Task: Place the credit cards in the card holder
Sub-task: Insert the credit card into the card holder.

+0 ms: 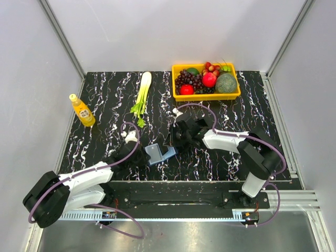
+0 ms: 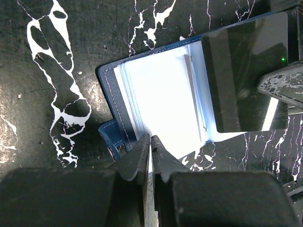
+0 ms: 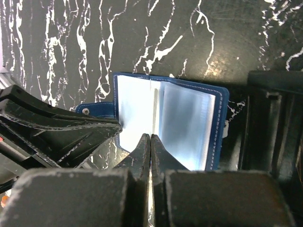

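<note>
Three things stand well apart from the work, along the table's (image 1: 105, 94) far side: a bottle (image 1: 82, 111) at the left, a leek (image 1: 142, 94) in the middle and a fruit basket (image 1: 207, 96) at the right. None of them crowds the arms. In the right wrist view a dark block (image 3: 274, 127) sits just beside the holder's (image 3: 189, 127) right edge; what it is cannot be told.

The holder lies open and flat near the table's near edge, between the two grippers, pale pages up. Bare marble runs on its far and left sides.

The right gripper (image 3: 150, 139) has its jaws clamped on a dark card (image 2: 244, 71). The card stands on edge over the pages near the fold, its lower edge at the pages.

The left gripper (image 2: 150, 142) has its jaws drawn almost together, only a slit between them. Its tips are at the holder's near page edge. Whether they pinch a page cannot be told.
</note>
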Controlling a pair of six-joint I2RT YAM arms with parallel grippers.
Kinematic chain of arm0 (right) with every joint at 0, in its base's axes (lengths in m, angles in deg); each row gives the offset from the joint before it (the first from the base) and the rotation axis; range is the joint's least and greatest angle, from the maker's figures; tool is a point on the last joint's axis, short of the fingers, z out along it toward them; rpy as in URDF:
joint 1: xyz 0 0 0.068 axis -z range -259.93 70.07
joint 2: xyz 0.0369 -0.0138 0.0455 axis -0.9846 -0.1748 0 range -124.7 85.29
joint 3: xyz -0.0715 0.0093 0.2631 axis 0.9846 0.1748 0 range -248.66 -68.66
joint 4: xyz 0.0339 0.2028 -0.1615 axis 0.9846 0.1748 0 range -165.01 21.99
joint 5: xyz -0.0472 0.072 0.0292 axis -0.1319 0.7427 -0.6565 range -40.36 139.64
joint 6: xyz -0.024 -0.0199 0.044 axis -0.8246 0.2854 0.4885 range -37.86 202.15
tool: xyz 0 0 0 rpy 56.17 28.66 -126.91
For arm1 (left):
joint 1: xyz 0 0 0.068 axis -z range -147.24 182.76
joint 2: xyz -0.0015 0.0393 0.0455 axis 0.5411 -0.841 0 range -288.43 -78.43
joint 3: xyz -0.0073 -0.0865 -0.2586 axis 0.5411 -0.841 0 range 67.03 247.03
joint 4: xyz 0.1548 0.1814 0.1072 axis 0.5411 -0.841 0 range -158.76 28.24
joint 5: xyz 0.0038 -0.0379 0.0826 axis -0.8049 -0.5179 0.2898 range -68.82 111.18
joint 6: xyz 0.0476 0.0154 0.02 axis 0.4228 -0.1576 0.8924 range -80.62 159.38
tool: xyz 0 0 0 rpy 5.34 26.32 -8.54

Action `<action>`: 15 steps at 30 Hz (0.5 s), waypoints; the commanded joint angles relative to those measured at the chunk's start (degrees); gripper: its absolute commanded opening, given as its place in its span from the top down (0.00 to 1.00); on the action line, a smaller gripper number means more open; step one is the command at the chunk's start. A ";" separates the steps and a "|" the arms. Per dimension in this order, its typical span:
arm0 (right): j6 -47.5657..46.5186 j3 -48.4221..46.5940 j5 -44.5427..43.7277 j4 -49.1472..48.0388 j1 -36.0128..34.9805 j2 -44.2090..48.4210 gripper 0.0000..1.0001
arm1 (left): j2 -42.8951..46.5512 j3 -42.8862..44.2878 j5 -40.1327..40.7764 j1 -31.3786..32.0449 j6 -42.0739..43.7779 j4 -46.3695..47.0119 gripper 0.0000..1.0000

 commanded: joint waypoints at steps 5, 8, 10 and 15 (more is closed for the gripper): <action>2.47 0.54 3.00 -6.36 0.19 -1.87 1.00 | 0.11 -0.15 1.11 -0.08 -0.62 0.79 0.91; 2.56 1.15 2.04 -6.36 0.27 -1.96 1.00 | 0.64 -0.24 1.38 -0.08 -0.62 0.35 0.91; 2.38 1.50 2.29 -6.36 0.53 -2.13 1.00 | 0.90 -0.32 1.47 -0.16 -0.71 0.17 0.91; 2.56 2.12 3.26 -7.23 0.62 -3.01 1.00 | 1.08 -0.06 1.55 -0.25 -0.62 -0.01 0.91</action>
